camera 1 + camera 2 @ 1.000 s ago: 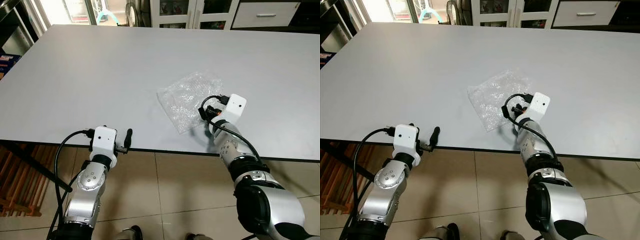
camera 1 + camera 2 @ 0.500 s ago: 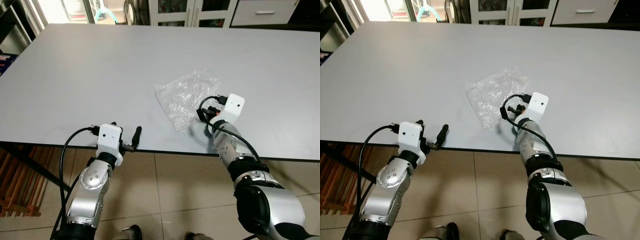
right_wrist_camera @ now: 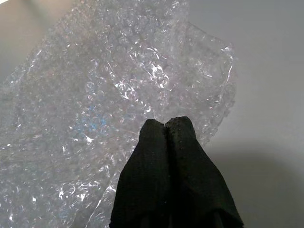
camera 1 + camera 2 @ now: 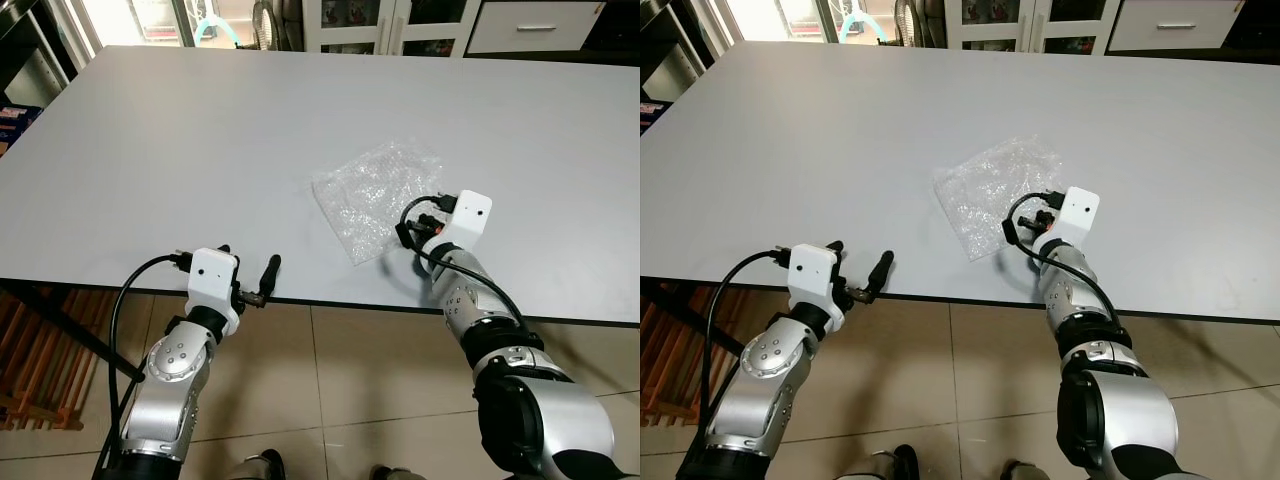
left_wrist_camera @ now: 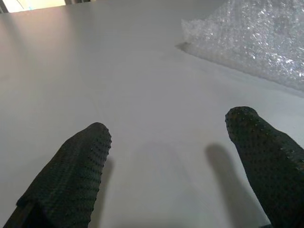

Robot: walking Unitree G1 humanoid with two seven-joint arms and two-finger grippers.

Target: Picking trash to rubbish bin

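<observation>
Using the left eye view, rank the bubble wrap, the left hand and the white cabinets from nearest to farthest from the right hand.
1. Bubble wrap: on the table, touching the right hand.
2. Left hand: at the table's near edge, on the left.
3. White cabinets: beyond the table's far edge.

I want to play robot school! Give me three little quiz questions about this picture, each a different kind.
1. True or false: the bubble wrap lies on the grey table.
2. Which hand has its fingers spread apart? A) left hand B) right hand
3. Fill in the word: the right hand's fingers are pressed ____ at the near edge of the bubble wrap.

Key:
1. True.
2. A. The left hand is open over the bare table near its front edge.
3. Together. Whether any wrap is pinched between them cannot be told.
</observation>
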